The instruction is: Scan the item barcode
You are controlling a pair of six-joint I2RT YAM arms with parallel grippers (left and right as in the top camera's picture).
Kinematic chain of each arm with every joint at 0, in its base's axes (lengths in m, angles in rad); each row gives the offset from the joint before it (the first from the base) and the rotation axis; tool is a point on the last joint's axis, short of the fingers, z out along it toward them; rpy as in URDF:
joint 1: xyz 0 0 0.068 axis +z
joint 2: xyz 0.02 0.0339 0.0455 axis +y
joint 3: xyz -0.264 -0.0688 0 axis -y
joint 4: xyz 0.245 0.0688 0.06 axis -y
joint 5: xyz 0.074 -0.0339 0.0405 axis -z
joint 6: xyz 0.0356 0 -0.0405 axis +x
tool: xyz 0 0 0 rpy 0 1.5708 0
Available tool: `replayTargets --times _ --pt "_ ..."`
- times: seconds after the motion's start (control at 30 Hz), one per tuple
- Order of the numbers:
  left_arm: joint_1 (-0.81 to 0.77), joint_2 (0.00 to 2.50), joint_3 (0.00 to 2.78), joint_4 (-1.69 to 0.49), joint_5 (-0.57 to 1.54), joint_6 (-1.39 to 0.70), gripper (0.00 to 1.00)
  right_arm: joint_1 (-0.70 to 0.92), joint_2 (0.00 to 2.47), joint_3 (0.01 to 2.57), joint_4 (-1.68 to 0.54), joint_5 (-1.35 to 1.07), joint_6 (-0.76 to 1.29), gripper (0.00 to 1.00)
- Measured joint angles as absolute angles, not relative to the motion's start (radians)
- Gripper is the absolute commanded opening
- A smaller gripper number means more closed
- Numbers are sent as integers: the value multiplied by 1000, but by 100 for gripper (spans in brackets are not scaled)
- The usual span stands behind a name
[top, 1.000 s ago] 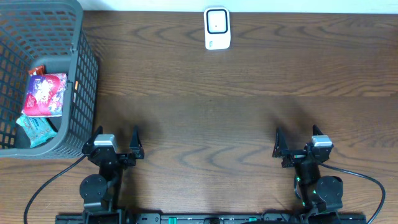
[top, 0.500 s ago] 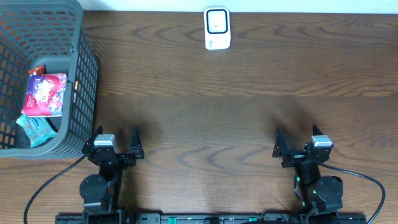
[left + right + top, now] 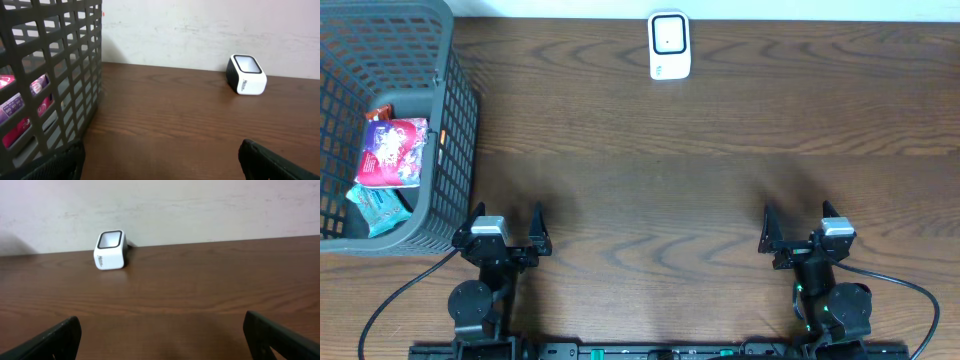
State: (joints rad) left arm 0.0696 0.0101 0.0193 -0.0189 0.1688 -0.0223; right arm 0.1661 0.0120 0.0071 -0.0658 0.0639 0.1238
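A white barcode scanner [image 3: 669,45] with a dark window stands at the table's far edge; it also shows in the left wrist view [image 3: 246,75] and the right wrist view [image 3: 111,250]. Inside the grey basket [image 3: 455,120] at the far left lie a pink and purple packet [image 3: 392,152] and a teal packet [image 3: 380,207]. The pink packet [image 3: 20,107] shows through the mesh in the left wrist view. My left gripper [image 3: 507,217] sits open near the front edge, just right of the basket. My right gripper [image 3: 797,218] rests open at the front right. Both hold nothing.
The basket's wall [image 3: 55,75] rises close to my left gripper's left finger. A pale wall [image 3: 200,205] runs behind the table's far edge. Bare dark wood [image 3: 660,190] lies between the grippers and the scanner.
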Motion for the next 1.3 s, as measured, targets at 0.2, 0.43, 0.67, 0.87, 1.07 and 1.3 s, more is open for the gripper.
replayTargets --times 0.2,0.43,0.67,0.87,1.07,1.3 --pt "70 10 19 -19 169 -22 98 166 12 7 -66 64 124 99" --pt "70 10 19 -19 169 -22 98 166 12 7 -66 64 124 99" --pt "70 10 19 -19 169 -22 98 166 12 7 -66 64 124 99" --pt "70 10 19 -19 169 -23 98 166 12 7 -66 64 124 99" --pt "70 10 19 -6 275 -177 98 166 12 7 -66 64 124 99" --pt "70 10 21 11 470 -429 98 166 12 7 -66 64 124 99"
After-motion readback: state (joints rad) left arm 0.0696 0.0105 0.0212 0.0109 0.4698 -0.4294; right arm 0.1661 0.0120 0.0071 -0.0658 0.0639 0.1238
